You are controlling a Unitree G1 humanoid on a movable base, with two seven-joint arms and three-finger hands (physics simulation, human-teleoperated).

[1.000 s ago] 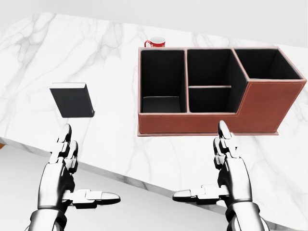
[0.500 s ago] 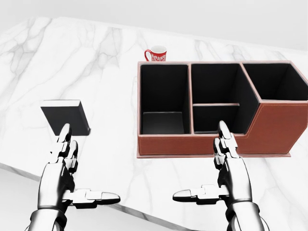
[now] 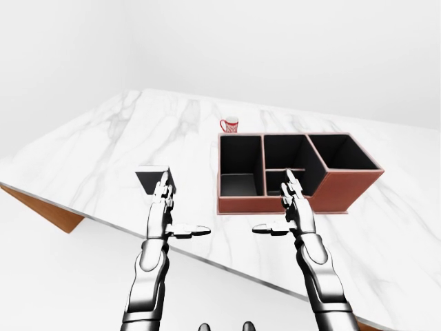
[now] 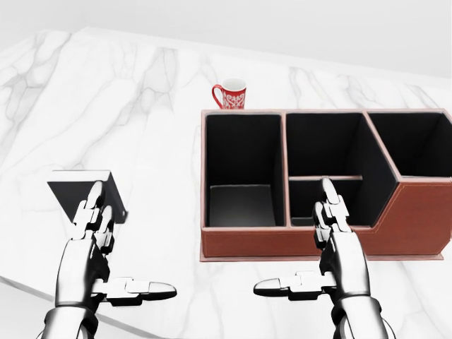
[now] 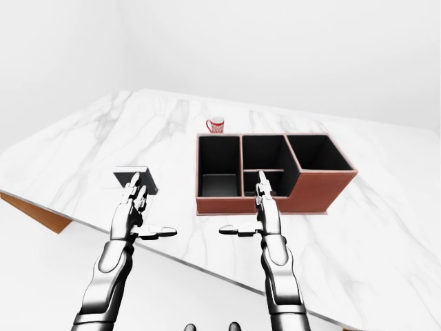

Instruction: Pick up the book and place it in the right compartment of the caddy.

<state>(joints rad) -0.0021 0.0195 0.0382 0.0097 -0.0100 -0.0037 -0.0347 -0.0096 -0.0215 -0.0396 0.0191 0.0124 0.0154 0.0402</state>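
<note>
A dark book (image 4: 67,189) with a pale page edge stands upright on the white marble table (image 4: 141,127), at the left of the head view. The fingers (image 4: 92,212) of my left hand (image 4: 126,244) overlap its right part in the picture; the hand is open, palm inward, thumb out. The brown caddy (image 4: 247,244) with black compartments stands to the right, and its right compartment (image 4: 417,141) is empty. My right hand (image 4: 295,240) is open below the caddy's near wall, holding nothing.
A red-and-white mug (image 4: 229,94) stands just above the caddy's left compartment in the head view. The table's near edge (image 3: 103,224) runs diagonally under my forearms, with a brown underside (image 3: 48,210) showing at the left.
The whole picture has shifted: the camera has moved closer, so book, caddy and mug sit lower and larger. Both hands keep the same open pose in the view.
</note>
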